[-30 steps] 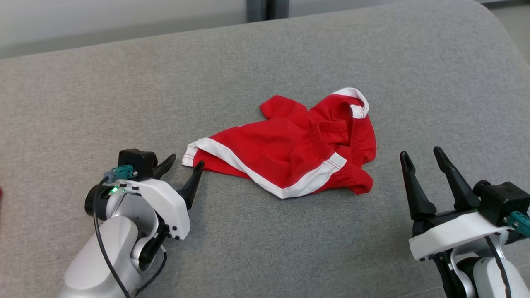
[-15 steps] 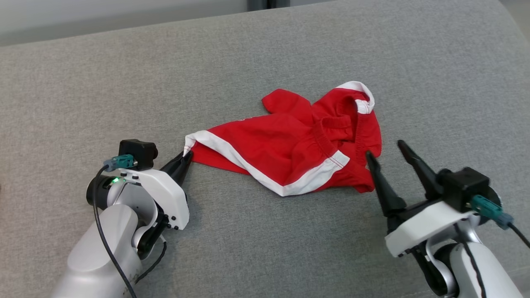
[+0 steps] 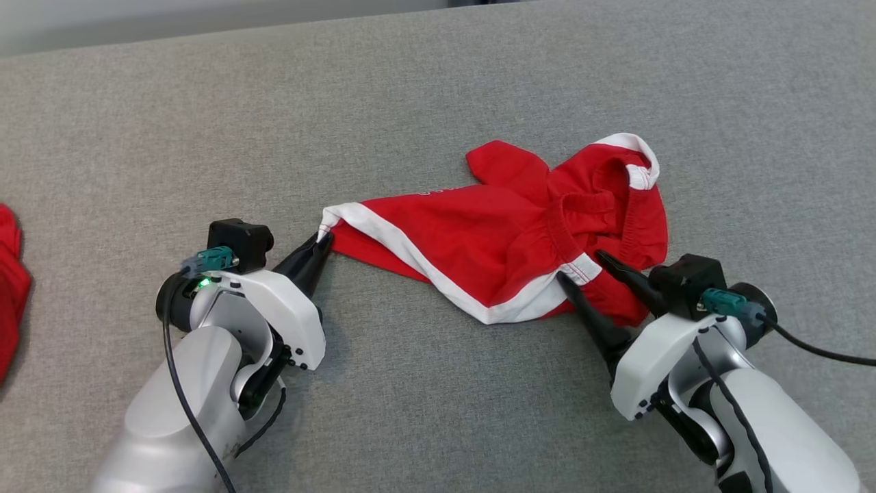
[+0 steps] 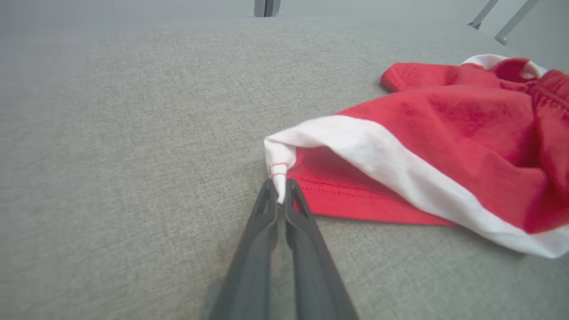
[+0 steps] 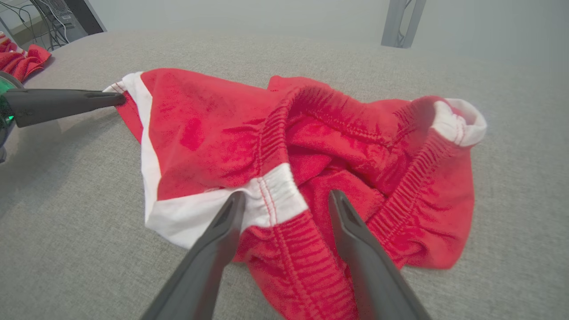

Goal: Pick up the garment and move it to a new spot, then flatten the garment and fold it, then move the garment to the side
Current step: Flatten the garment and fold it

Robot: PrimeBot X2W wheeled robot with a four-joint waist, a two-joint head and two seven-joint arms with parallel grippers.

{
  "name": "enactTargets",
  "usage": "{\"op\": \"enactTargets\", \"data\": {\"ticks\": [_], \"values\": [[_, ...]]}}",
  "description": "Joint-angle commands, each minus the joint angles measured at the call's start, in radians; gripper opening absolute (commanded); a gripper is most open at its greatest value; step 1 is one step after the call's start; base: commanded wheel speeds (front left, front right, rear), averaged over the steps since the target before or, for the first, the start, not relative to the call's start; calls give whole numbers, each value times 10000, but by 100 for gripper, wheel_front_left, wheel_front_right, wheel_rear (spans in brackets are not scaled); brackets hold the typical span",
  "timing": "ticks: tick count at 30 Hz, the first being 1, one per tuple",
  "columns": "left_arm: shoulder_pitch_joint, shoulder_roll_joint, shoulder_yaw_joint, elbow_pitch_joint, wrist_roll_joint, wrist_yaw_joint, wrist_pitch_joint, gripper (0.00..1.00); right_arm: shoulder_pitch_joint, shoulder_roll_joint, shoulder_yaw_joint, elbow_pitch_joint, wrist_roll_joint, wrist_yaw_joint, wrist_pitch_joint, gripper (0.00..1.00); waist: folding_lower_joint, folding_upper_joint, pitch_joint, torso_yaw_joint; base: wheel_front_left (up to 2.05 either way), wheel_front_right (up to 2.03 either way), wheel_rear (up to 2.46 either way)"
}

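The left gripper (image 4: 279,186) has its jaws pressed together on a corner of the garment (image 3: 493,239), with a small tab of white hem caught between the 2 tips. The right gripper (image 5: 288,198) has its jaws spread wide, 1 finger on each side of the spot where the white band meets the red elastic waistband. Its tips are at the cloth, but I cannot tell whether they press into it.

The garment is red with white trim and lies crumpled on the grey surface (image 3: 438,89), between the 2 grippers, near the middle of the head view. The end held by the left gripper is drawn out to a point towards it, and the white band runs from there across to the right gripper. The waistband end is bunched in folds by the right gripper, with a white-edged loop at its far side.

A second red cloth (image 3: 10,287) lies at the left edge of the head view, well apart from the garment and beyond the left gripper.
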State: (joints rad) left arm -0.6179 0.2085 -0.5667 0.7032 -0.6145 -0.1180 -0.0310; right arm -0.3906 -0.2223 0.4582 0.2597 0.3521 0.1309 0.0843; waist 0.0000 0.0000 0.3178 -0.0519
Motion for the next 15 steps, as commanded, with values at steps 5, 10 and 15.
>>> {"op": "enactTargets", "data": {"ticks": [5, 10, 15], "values": [[-48, 231, 79, -326, 78, 72, -402, 0, -279, -312, 160, -337, 583, -3, -213, 0, 0, 0, -47, 80, 0, 0, 0], [108, 608, 360, -1242, 62, 485, -602, 0, -412, -543, -370, -1396, 1251, -3, -838, 0, 0, 0, -228, 47, 0, 0, 0], [178, 1210, 708, -3084, 245, 1071, -624, 0, -728, -721, -1407, -2580, 1701, -3, -1200, 0, 0, 0, -548, 95, 0, 0, 0]]}}
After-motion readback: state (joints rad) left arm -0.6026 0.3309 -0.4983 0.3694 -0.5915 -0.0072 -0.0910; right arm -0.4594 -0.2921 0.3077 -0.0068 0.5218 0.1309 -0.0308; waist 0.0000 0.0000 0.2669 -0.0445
